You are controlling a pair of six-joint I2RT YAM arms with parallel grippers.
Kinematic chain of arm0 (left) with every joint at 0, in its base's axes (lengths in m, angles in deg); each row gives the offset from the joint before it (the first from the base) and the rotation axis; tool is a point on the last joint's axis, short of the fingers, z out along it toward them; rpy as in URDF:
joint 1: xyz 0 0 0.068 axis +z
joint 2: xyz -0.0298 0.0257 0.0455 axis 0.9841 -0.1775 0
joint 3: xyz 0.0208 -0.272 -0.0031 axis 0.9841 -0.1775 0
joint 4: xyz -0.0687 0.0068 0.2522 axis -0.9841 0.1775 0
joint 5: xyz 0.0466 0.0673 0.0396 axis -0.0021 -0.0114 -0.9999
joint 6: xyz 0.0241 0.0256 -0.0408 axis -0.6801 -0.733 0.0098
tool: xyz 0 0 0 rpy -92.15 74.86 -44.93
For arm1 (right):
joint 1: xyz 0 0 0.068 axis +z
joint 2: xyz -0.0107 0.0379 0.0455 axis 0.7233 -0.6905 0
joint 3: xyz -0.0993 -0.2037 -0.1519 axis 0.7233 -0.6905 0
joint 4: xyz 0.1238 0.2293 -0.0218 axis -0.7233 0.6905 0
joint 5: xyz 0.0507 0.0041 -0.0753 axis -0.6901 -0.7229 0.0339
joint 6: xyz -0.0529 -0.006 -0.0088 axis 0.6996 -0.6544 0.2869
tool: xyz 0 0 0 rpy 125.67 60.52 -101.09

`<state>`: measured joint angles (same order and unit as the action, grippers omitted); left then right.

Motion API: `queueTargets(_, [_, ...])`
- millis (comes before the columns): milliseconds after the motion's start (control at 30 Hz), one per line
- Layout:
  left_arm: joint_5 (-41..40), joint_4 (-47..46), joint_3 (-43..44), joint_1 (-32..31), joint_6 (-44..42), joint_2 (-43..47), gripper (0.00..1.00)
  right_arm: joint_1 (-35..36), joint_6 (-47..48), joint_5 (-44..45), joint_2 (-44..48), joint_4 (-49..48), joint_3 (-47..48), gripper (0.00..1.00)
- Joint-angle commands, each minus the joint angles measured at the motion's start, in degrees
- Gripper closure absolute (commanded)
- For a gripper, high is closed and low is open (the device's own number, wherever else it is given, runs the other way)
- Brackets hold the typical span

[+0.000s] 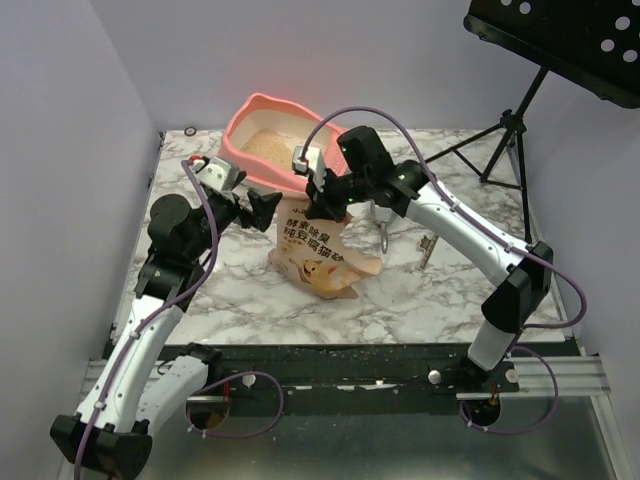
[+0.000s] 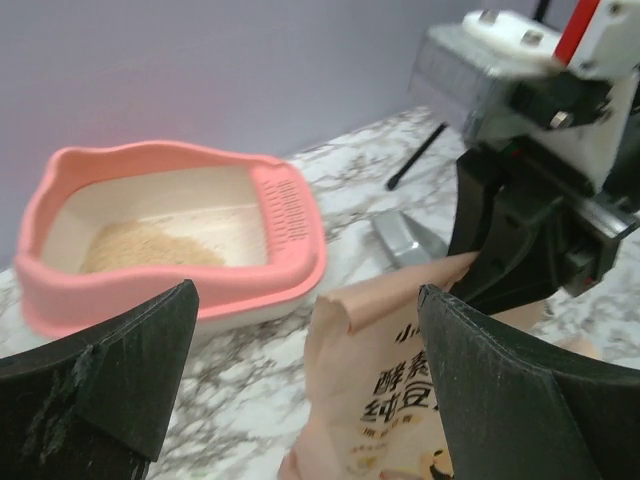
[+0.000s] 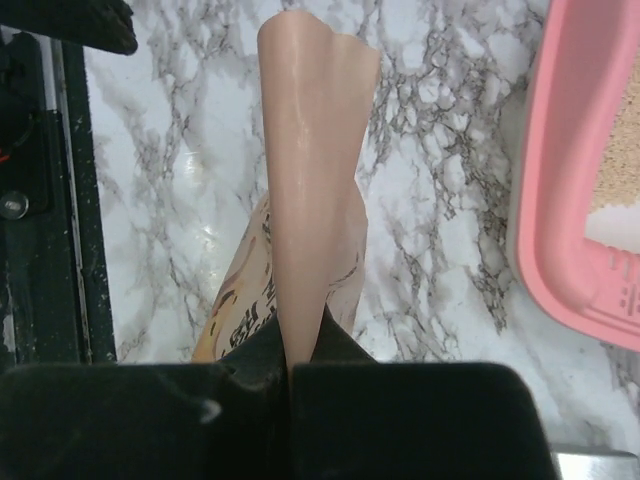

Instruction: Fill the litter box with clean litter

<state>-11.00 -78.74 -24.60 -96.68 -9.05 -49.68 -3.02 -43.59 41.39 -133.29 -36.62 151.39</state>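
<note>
Pinching the top edge of the tan paper bag [image 3: 310, 180], the right fingers [image 3: 400, 420] are pressed tight on the folded paper; from the wrist view we see the bag's mouth rising as a narrow crease straight out of them. We find the bag standing on the marble tabletop [image 1: 420, 300] near its middle, its base spread on the surface and its printed face turned toward the arm bases; the left fingers [image 2: 110, 370] are spread wide, level with the bag's upper part and just to its left, and we cannot tell whether either one touches it. The litter box [image 2: 150, 285] sits a little left of the tabletop's centre, just behind the bag and close to the back wall; its pink rim curves around a cream inner wall. Inside it we see the clean litter [image 2: 145, 248] as a shallow beige patch on the floor of the tray; a black music stand [image 1: 520, 120] stands at the far right.
</note>
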Motion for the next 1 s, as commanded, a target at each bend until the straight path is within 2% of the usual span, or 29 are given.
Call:
queueTargets(0, [-17.3,9.19,-2.82,-0.23,-4.48,5.41,0.01,3.35,0.49,8.0,-2.83,-0.84,16.07,0.99])
queueTargets(133, [-21.09,9.81,-5.73,-0.23,-5.28,6.65,0.01,7.22,1.28,13.02,-6.43,3.64,25.05,0.99])
queueTargets(267, [-21.19,9.72,-6.79,-0.32,-5.36,7.44,0.01,10.21,2.77,15.31,-9.86,9.09,31.13,1.0])
queueTargets(500, [-21.19,9.37,-7.49,-2.25,-7.73,8.49,0.01,10.57,-0.56,14.34,-6.62,0.07,13.58,1.0])
queueTargets(600, [-21.19,9.54,-7.67,-3.74,-9.23,8.85,0.01,10.65,-1.53,14.26,-6.09,-1.27,10.84,0.99])
queueTargets(667, [-20.67,10.42,-7.49,-4.53,-10.37,9.2,0.01,10.57,-2.32,14.43,-6.0,-1.36,10.66,0.86])
queueTargets(733, [-19.79,11.91,-6.71,-5.06,-11.42,9.64,0.01,10.57,-2.67,15.48,-4.6,-1.97,9.43,0.63])
queueTargets(800, [-18.99,14.36,-4.78,-5.59,-12.22,10.08,0.01,10.57,-3.64,18.37,-1.97,-3.72,7.07,0.46])
queueTargets(867, [-19.16,16.57,-2.76,-6.12,-13.53,10.43,0.01,10.48,-5.39,21.97,1.97,-6.09,3.73,0.38])
queueTargets(967, [-19.34,19.29,0.23,-7.52,-16.95,10.26,0.01,10.22,-7.77,26.11,9.53,-8.29,-2.68,0.32])
